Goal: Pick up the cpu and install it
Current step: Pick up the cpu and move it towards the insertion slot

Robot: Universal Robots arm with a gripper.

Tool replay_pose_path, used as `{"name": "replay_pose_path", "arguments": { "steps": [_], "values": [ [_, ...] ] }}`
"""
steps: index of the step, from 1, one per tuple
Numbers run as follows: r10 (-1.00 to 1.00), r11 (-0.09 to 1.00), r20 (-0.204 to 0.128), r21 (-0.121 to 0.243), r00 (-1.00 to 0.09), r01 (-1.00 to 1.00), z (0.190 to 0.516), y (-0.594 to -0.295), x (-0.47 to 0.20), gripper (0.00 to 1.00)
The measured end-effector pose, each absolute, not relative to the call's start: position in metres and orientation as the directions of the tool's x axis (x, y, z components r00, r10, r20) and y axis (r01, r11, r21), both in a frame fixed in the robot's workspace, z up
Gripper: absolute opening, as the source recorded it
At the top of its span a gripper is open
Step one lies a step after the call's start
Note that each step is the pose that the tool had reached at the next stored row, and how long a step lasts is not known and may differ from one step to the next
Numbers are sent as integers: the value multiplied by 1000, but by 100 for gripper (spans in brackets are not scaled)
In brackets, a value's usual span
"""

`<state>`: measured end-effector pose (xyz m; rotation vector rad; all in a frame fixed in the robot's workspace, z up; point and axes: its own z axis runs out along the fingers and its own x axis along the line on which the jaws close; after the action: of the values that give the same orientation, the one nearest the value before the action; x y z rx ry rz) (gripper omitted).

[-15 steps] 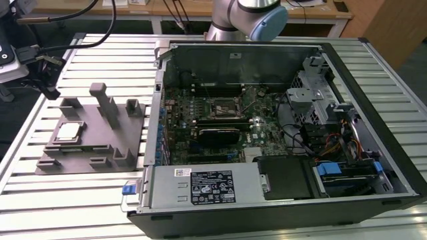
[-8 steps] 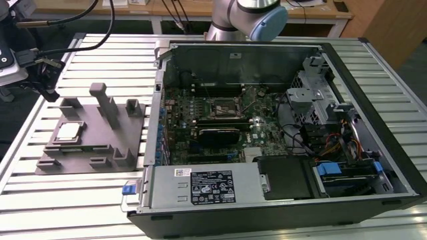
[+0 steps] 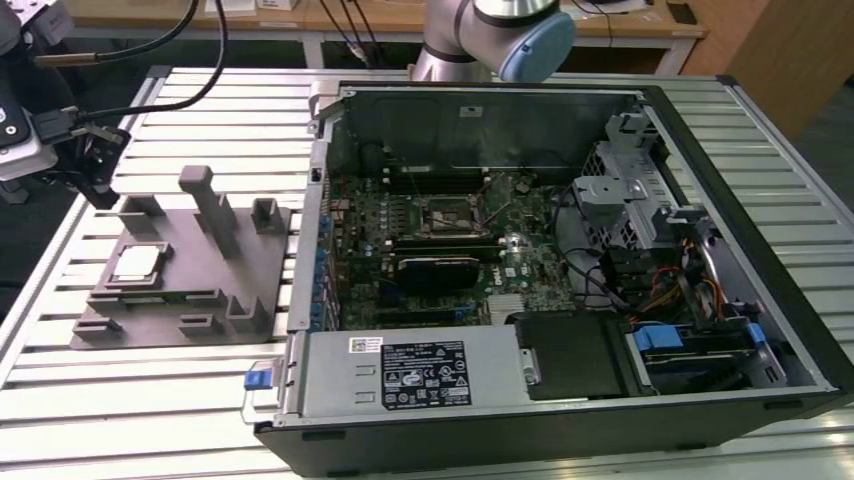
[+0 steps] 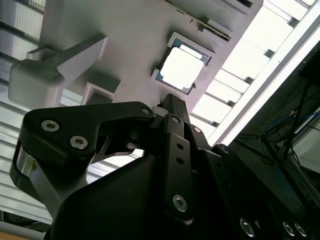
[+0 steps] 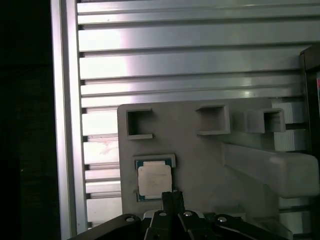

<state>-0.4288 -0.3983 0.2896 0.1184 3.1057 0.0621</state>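
- The cpu (image 5: pixel 154 179) is seen lying flat, metal top upward, in a shallow square recess of the grey fixture plate (image 5: pixel 195 145). The recess is near the plate's edge farthest from the computer case (image 3: pixel 787 330).
- No contact with the cpu is made by anything; it is seated level in its recess, not yet lifted.
- The gripper (image 5: pixel 172 196) is held above the fixture, apart from the cpu. Its fingertips appear to be pressed together, though the angle is poor, and nothing is carried between them.
- The step in hand is judged to be the approach for the pick.
- For a good pick, the claw should be opened wider than the chip and squared to its sides. It should be centred over the recess, so that two opposite rims are met evenly.
- The upright posts (image 3: pixel 216 210) on the plate stand near the recess and should be cleared on a straight, vertical path.
- The socket (image 3: pixel 445 213) is seen open on the board inside the case, well apart from the fixture, across the slotted table (image 3: pixel 160 400).
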Motion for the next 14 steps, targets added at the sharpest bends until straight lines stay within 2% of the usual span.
{"name": "replay_pose_path", "arguments": {
  "steps": [14],
  "values": [
    [77,996,-31,41,-997,75,274,-398,-438,11]
  ]
}}
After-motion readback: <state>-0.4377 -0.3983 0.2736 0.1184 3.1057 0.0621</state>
